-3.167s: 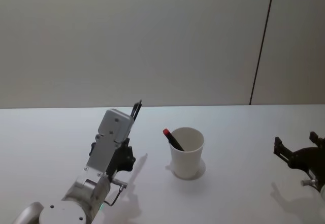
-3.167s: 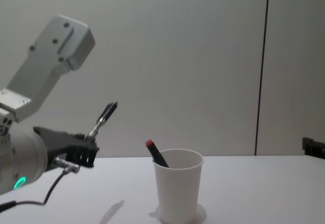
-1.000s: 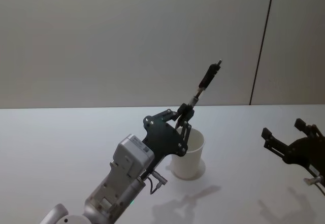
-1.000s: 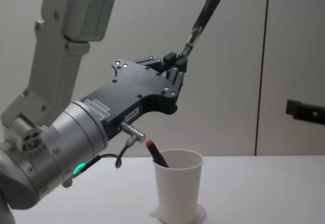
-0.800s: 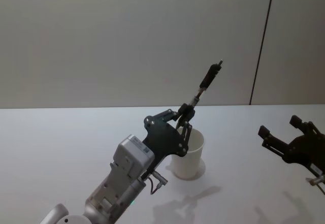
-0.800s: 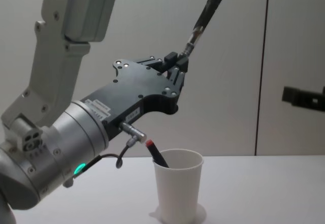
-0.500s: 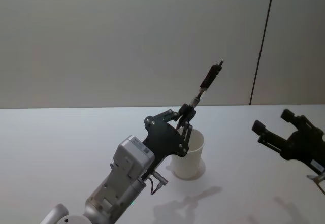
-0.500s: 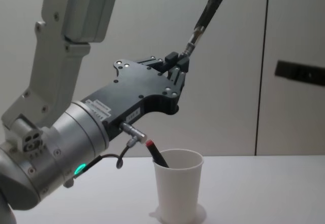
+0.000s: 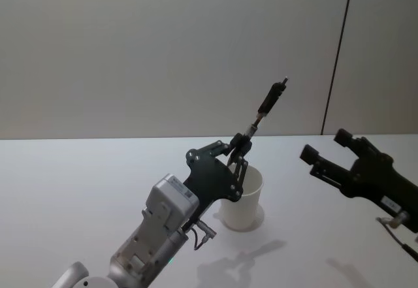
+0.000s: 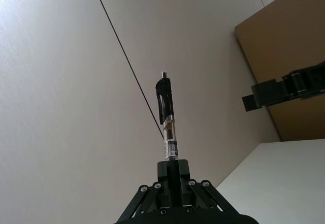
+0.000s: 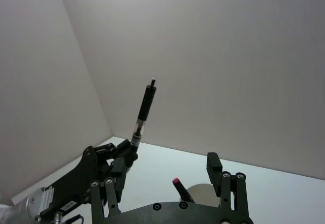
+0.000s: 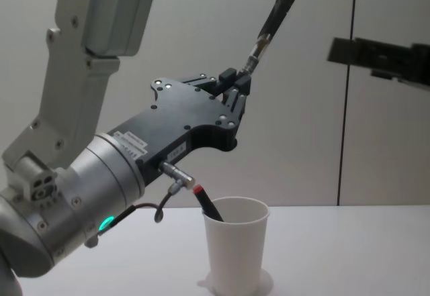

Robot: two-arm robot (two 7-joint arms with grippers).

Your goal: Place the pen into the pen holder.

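Black pen point(image 9: 266, 105) is poking up, tilted, from the left gripper point(image 9: 239, 148), which is clamping its lower end above the cup point(image 9: 247, 203), while the right gripper point(image 9: 324, 144) is hovering wide open and empty off to the right; the right gripper coming in to take the top of the pen is looking like the next move.

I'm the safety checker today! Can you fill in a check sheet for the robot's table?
Surface: white table, no spills seen.
Job's things: paper cup upright, red-capped pen leaning inside; black pen held tilted over the cup.
Clutter: nothing seen.
Grippers: left gripper shut on the black pen; right gripper open, in the air right of the cup.
Cables: short cable looped under the left wrist.
Surroundings: plain wall with a dark vertical seam.
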